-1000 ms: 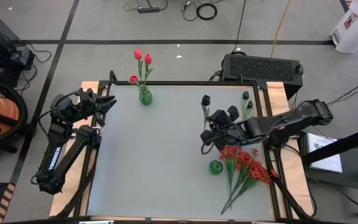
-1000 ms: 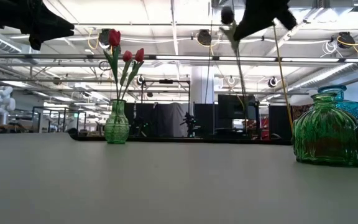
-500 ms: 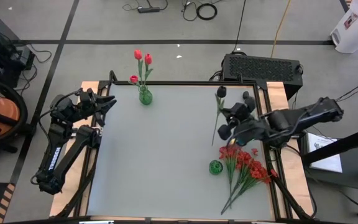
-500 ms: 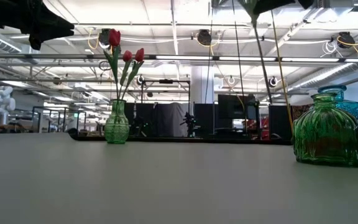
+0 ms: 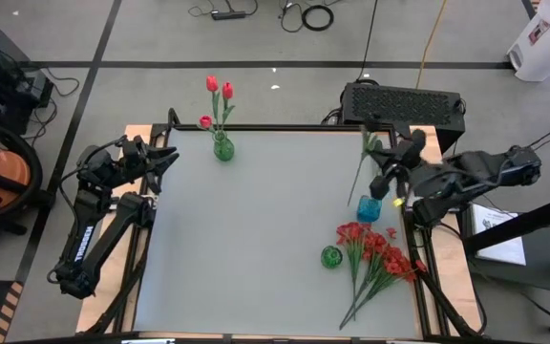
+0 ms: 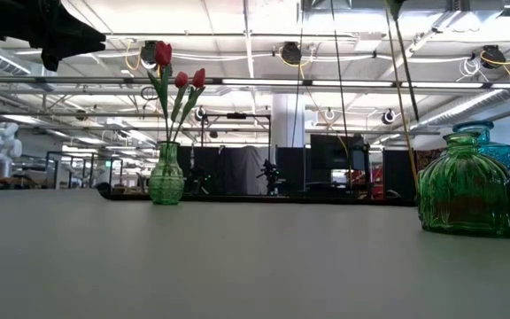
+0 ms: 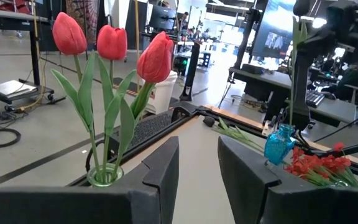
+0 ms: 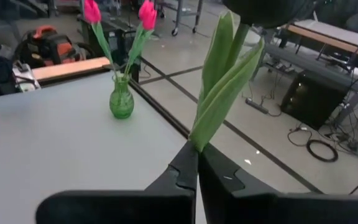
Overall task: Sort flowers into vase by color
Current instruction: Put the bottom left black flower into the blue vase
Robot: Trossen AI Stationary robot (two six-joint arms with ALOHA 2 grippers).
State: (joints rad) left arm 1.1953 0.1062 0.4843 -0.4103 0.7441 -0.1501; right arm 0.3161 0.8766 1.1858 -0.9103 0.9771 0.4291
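Three red tulips (image 5: pixel 218 91) stand with their stems in a green vase (image 5: pixel 222 147) at the table's far edge. My right gripper (image 5: pixel 383 172) is shut on a black tulip (image 8: pixel 222 81) and holds it above the table's far right. The stem's lower end (image 5: pixel 355 196) hangs beside a small blue vase (image 5: pixel 370 207). A bunch of red blossoms (image 5: pixel 380 256) lies flat on the table next to a round green vase (image 5: pixel 330 256). My left gripper (image 7: pixel 197 168) waits open at the far left, facing the red tulips. My right gripper pinches the black tulip's stem (image 8: pixel 196 148) between its two fingers, just below the leaves. The fingers come from the table's right, slanting slightly down, and lie across the stem. The flower stands nearly upright, bud up, lifted clear of the table.
The wooden table frame (image 5: pixel 418 143) runs along the right edge under my right arm. A black case (image 5: pixel 404 103) sits on the floor beyond the far right corner. The table's middle and left (image 5: pixel 246 239) are bare grey surface.
My right gripper has gone up and toward the table's far right corner, rolling a little, still shut on the black tulip. The flower went with it, away from the table's middle and upward. The blue vase, earlier hidden under the arm, now shows.
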